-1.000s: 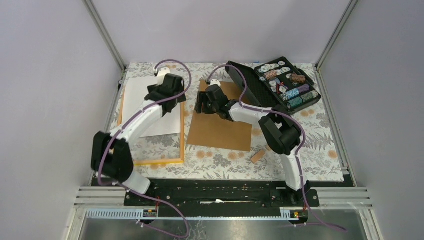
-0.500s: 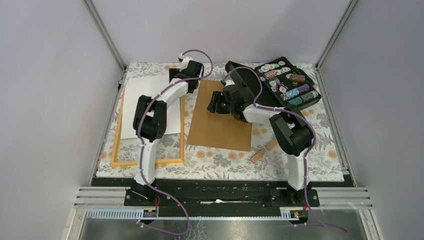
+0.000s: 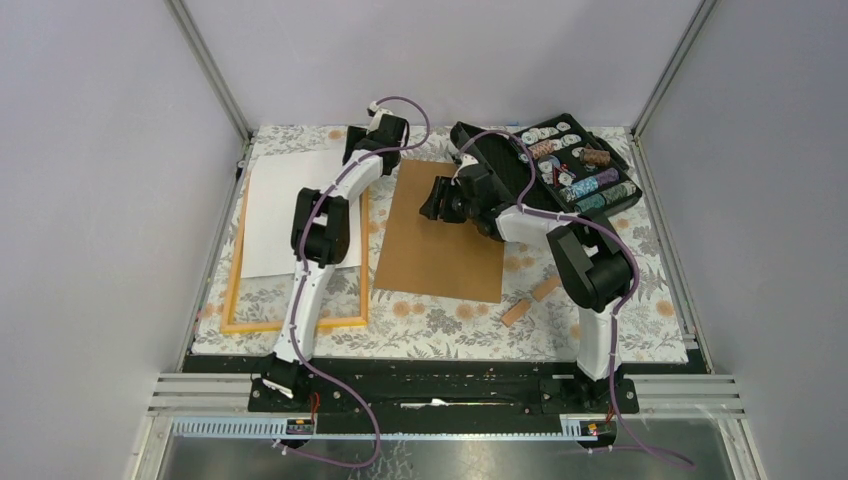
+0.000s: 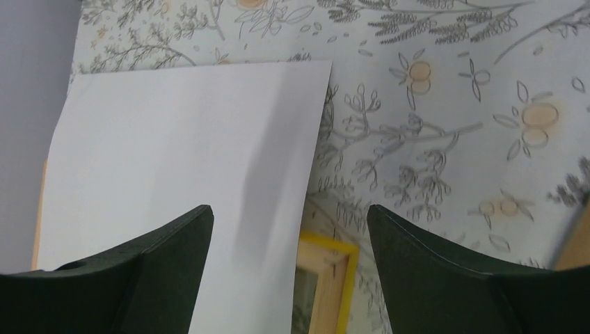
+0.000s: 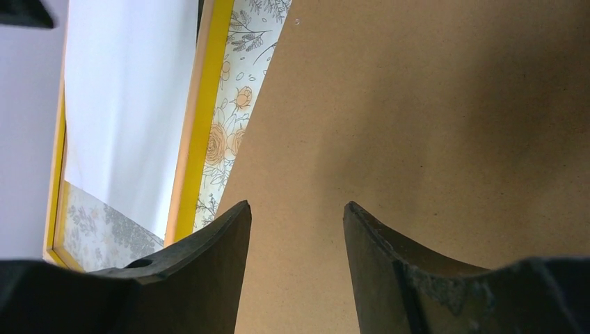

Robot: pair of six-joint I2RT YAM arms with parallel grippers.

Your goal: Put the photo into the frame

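The photo askew across the frame, by the table's left edge.
It lies white-side-up. My left gripper gapes empty above its far corner; my right gripper hangs spread and empty over the brown board.

Through the wrist cameras I saw the photo as plain white paper, matt and smooth. The frame looked like wood, yellow-painted on its face and bare and pale on the inner edge. The backing board was brown, matt and finely speckled, like fibreboard. The table cover was a dull printed floral sheet. The left gripper had fingers of dark matt plastic; the right gripper had fingers of the same, roughened along one edge.
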